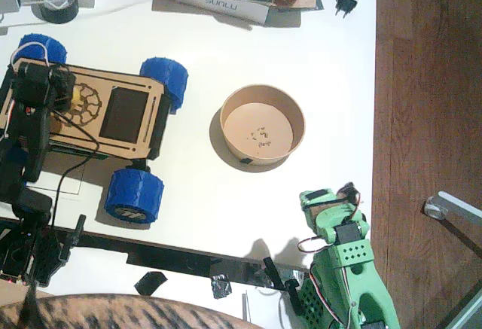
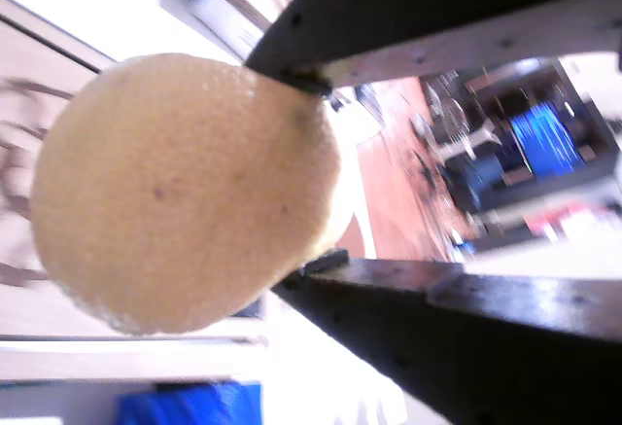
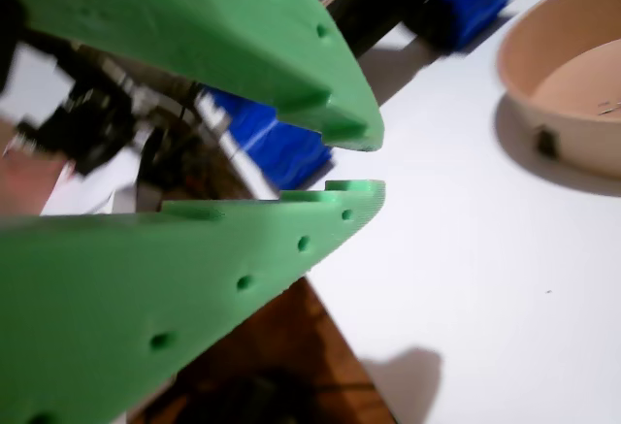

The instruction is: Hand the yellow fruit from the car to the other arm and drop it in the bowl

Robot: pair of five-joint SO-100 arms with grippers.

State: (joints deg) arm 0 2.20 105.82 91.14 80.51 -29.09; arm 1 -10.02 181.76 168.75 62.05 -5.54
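A: So, where's the yellow fruit [image 2: 185,192] sitting?

B: Upper left of the fixed view, over the car [image 1: 94,114]. The black left gripper [image 2: 311,167] is clamping it between both fingers; in a wrist view it's filling the left half of the frame.

A: And the green one?

B: The other arm [image 1: 343,269] is hanging out at the lower right. The right gripper [image 3: 354,162] is holding nothing, tips nearly together with a thin gap showing. The bowl [image 1: 263,124] is sitting mid-frame on the table [image 1: 331,80].
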